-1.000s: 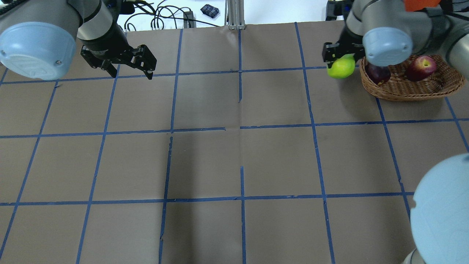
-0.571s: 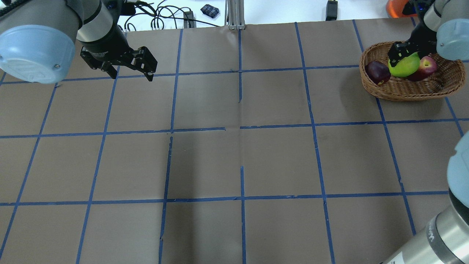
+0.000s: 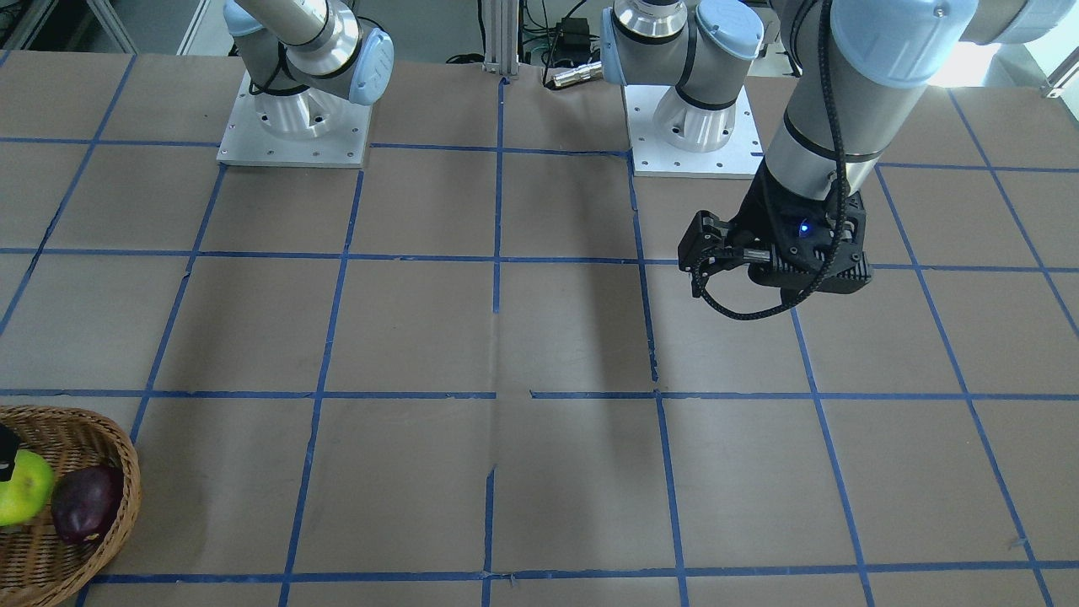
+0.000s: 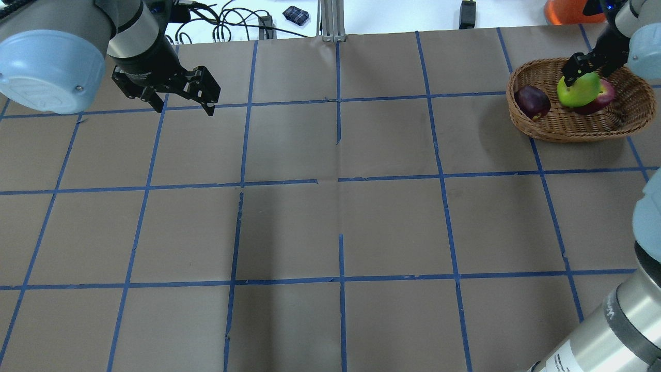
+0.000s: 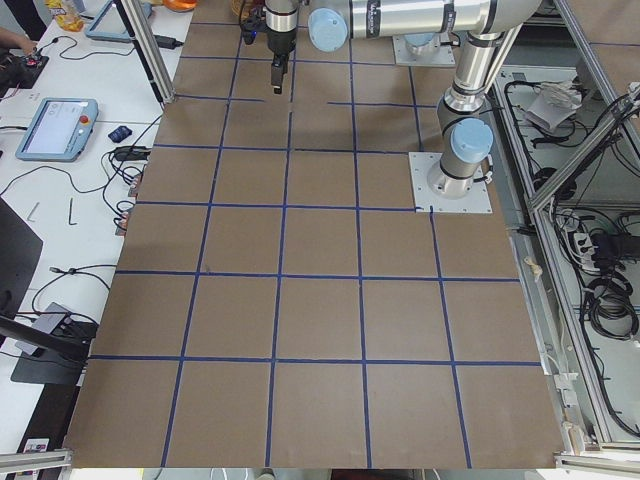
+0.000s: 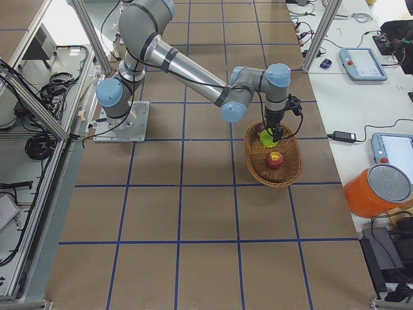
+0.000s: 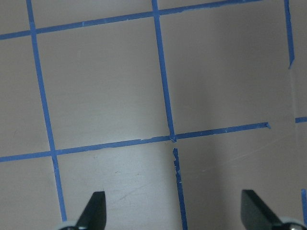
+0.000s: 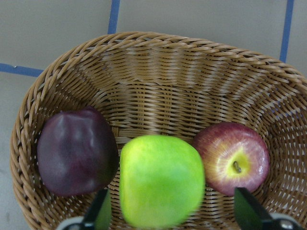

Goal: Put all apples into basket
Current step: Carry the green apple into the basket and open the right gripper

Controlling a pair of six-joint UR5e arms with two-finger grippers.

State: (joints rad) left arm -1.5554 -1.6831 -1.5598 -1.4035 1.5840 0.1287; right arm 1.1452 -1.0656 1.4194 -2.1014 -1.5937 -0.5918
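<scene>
Since a second earlier, the right gripper (image 4: 581, 66) had carried the green apple (image 4: 578, 90) from outside the rim of the basket (image 4: 568, 135) to over its middle, while the left gripper (image 4: 204, 95) had kept its place; overhead, the green apple sat directly under the right jaws, the maroon apple (image 4: 532, 101) lay off to one side of them, and the red apple (image 4: 605, 97) lay just past the green one; from the front, the green and maroon apples lay side by side inside the basket, and the left gripper hung over brown paper (image 3: 421, 320); from the robot's left end, only the left gripper showed, pointing down; from its right end, the green apple was right below the right jaws, with the red apple beside it in the basket; the left wrist camera showed fingertips far apart with nothing between them; the right wrist camera showed jaws spread wider than the green apple between them, one fingertip at its side and the other clear of it, the maroon apple by the first fingertip, the red apple between the green one and the second; whether the green apple rested on the weave could not be told.
</scene>
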